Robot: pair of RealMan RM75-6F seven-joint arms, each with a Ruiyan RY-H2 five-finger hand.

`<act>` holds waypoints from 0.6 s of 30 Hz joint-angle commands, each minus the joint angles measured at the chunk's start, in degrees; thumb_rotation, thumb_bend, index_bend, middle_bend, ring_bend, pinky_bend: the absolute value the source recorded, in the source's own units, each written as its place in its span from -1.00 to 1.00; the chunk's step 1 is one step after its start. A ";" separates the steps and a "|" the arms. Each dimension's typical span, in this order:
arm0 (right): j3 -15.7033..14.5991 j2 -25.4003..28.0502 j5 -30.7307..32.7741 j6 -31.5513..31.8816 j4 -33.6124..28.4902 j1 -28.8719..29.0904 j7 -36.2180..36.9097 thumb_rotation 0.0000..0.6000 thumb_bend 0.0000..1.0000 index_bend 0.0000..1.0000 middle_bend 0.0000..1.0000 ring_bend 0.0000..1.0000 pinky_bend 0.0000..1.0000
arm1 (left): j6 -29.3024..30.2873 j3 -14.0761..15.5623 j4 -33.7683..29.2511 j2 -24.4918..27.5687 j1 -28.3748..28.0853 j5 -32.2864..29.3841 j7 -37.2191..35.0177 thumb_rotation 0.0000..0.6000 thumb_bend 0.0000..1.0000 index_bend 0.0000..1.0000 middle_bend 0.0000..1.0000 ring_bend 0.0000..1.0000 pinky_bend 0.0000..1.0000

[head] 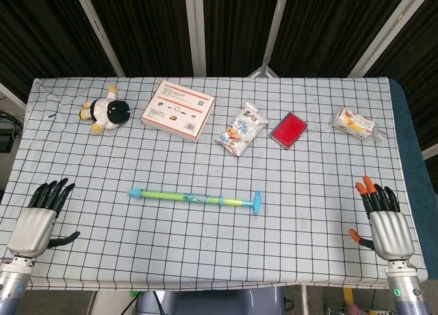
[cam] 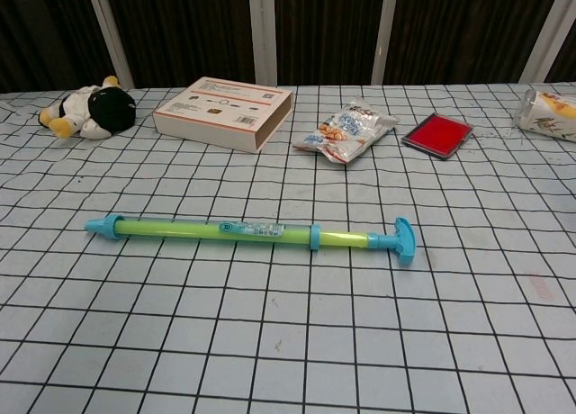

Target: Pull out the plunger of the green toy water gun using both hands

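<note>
Green toy water gun (head: 195,198) lies flat on the checked bench (head: 308,192), near the middle of its front half, long axis running left to right. Its blue nozzle tip points toward the robot's left side. Its plunger (cam: 394,241), with a blue T-shaped handle, sits at the end toward the robot's right; a short length of green rod shows between the handle and the blue collar of the barrel. Neither hand touches it.

Left hand (head: 35,222) is over the front left corner of the bench, well apart from the nozzle. Its dark fingers (head: 51,194) are extended and fanned slightly, thumb out to the side, holding nothing. Right hand (head: 384,226) is at the front right corner, well apart from the plunger handle. Its fingers (head: 375,197), some with orange tips, are likewise straight and spread, empty. Whether either palm actually presses on the cloth cannot be told from the head view; the chest view shows neither hand.

Along the far edge, from the robot's left to right: a black-and-white plush toy (head: 106,112), a flat cardboard box (head: 177,109), a snack packet (head: 241,128), a red pad (head: 289,129) and a clear wrapped packet (head: 355,123) close to the right edge. All stand apart from one another and from the water gun.
</note>
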 commanded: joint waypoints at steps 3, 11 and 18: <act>0.09 -0.02 0.36 -1.53 -0.57 0.79 0.39 1.00 -0.58 -0.85 -1.00 -1.00 -1.00 | 0.01 0.07 -0.18 0.06 -0.01 0.09 0.58 1.00 -0.74 -1.00 -1.00 -1.00 -1.00; 2.17 -1.39 1.93 -6.63 -4.10 4.76 1.12 1.00 -0.58 -0.50 -0.93 -1.00 -1.00 | 0.25 -0.09 -0.45 0.16 0.17 -0.34 0.45 1.00 -0.74 -1.00 -1.00 -1.00 -1.00; 5.04 -5.64 7.06 -14.49 -7.97 10.51 -0.98 1.00 -0.58 -0.44 -0.90 -1.00 -1.00 | 0.09 -0.06 -0.52 0.08 0.15 -0.48 0.57 1.00 -0.74 -1.00 -1.00 -1.00 -1.00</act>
